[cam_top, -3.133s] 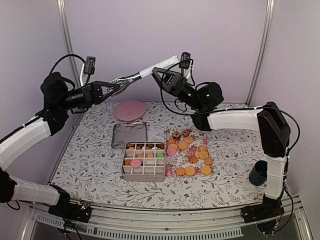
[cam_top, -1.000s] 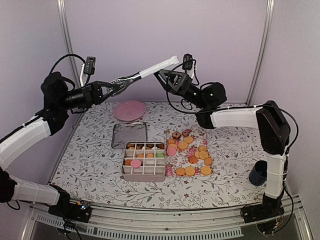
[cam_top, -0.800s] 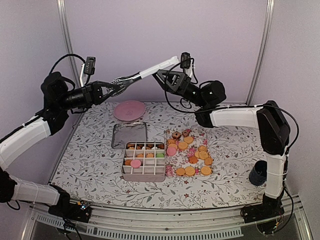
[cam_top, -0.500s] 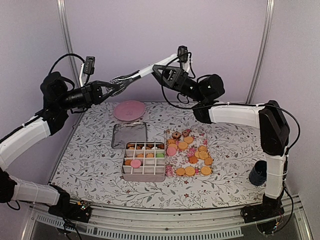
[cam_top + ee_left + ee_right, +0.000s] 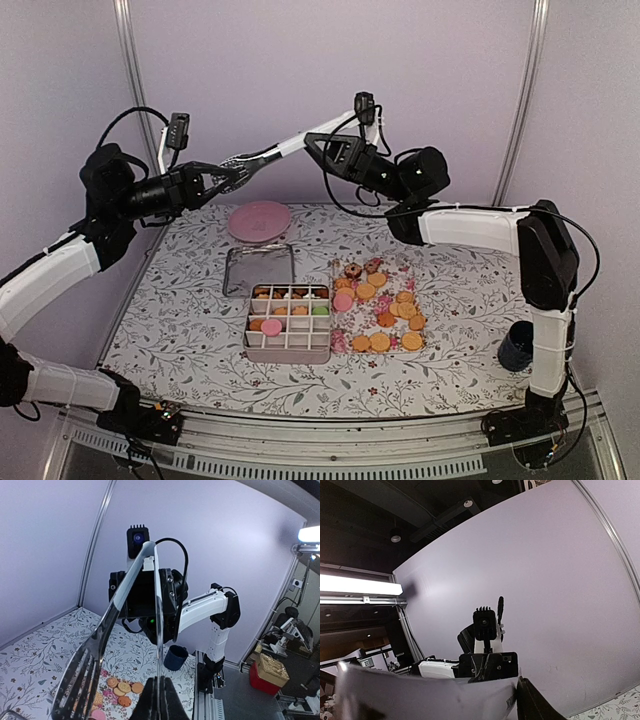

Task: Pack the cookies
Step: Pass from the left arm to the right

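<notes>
The main danger I see is a drop during the handover: the tongs (image 5: 262,154) hang high in the air between both arms, above the pink plate (image 5: 259,220) and the back of the table (image 5: 180,320). If one side lets go before the other has a firm hold, I think they would fall and could scatter what lies below. A second danger is that both arms pull on the same metal piece and bend it. Also, a hold only at the far white end may let the tongs swing down.

The left gripper (image 5: 222,174) is pressed together on the tongs near their slotted end; its wrist view shows the fingers tight on one thin blade. The right gripper (image 5: 324,141) is at the white end, but whether it is already clamped I cannot tell.

The cookies (image 5: 385,305) are far from all this — a loose group lies on the table just right of the divided box (image 5: 290,354), and some sit in its compartments
</notes>
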